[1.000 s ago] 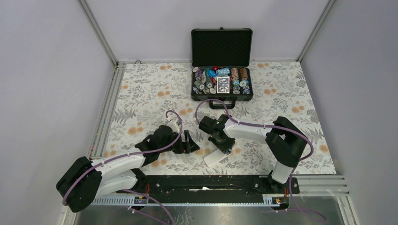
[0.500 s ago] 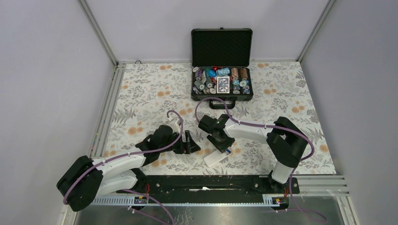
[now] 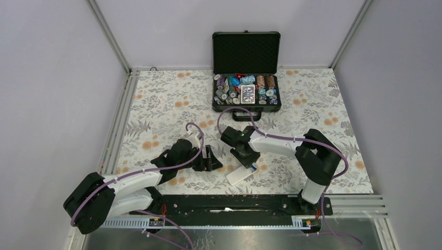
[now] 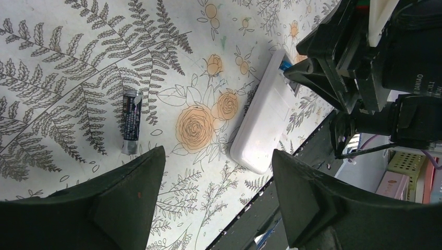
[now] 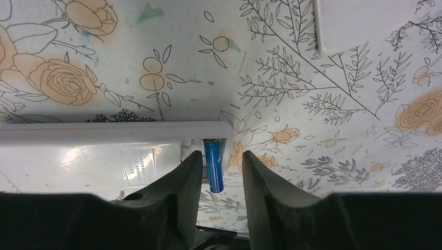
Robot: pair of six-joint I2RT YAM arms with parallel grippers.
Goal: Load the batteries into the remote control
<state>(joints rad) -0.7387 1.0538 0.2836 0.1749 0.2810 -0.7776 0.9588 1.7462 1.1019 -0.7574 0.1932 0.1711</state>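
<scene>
Remote control (image 3: 238, 176) sits close to the near edge of the tabletop (image 3: 156, 104), a bit right of the middle. It's lying flat and at an angle, plain side up. Your right tool (image 3: 249, 165) is parked right over its far end.

From the right wrist cam, the blue battery (image 5: 213, 166) sits in the open slot at that end of the remote, right between the fingers (image 5: 172, 208). The right tool is only partway open. There's a visible gap between the battery and one finger, so it doesn't look clamped on anything.

The dark battery (image 4: 131, 121) is out on the floral tabletop, lying flat. It's near the remote but not touching it, and it's just ahead of one finger of your left tool (image 4: 216, 153). That tool is spread wide with nothing in it, hanging low over the tabletop just beside the remote, on the side toward the left edge. You can't really pick the dark battery out in the top view.

There's also a flat white panel (image 5: 359, 21) on the tabletop a little way off from the remote. Only part of it shows, so you can't tell what it is.

The chip case (image 3: 246, 94) stands at the far edge around the middle, lid up, well apart from both arms.
</scene>
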